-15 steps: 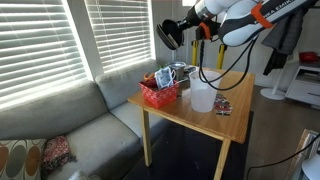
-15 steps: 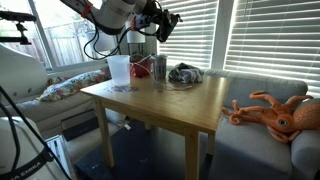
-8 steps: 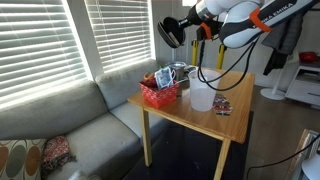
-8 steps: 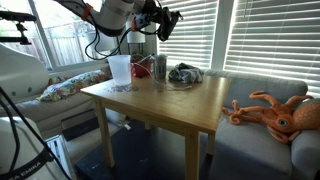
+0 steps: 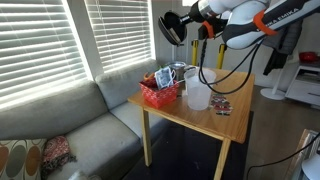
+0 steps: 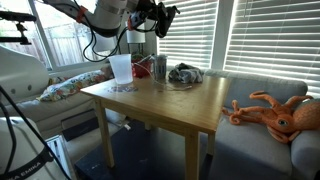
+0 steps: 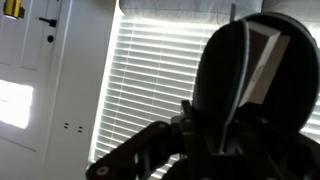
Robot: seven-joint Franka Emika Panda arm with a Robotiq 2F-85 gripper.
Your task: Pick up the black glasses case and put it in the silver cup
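Observation:
My gripper [image 5: 180, 26] is shut on the black glasses case [image 5: 170, 30] and holds it high in the air above the far side of the wooden table [image 5: 235, 122]. In the other exterior view the case [image 6: 166, 18] is at the gripper [image 6: 158, 18], well above the tabletop. In the wrist view the case [image 7: 250, 80] fills the picture between the jaws [image 7: 215, 130], against bright blinds. The silver cup [image 5: 182, 71] stands on the table next to the red mesh basket [image 5: 158, 94]; it also shows in an exterior view [image 6: 159, 67].
A translucent white container [image 5: 199, 95] stands near the table's middle, also seen in an exterior view [image 6: 120, 70]. A crumpled gray cloth lies by the blinds. A small patterned item [image 5: 222, 106] lies on the table. A sofa [image 5: 70, 125] and an orange octopus toy [image 6: 275, 112] flank it.
The gripper with the case has lifted slightly and shifted a little along the window. The white container on the table has moved slightly toward the red basket.

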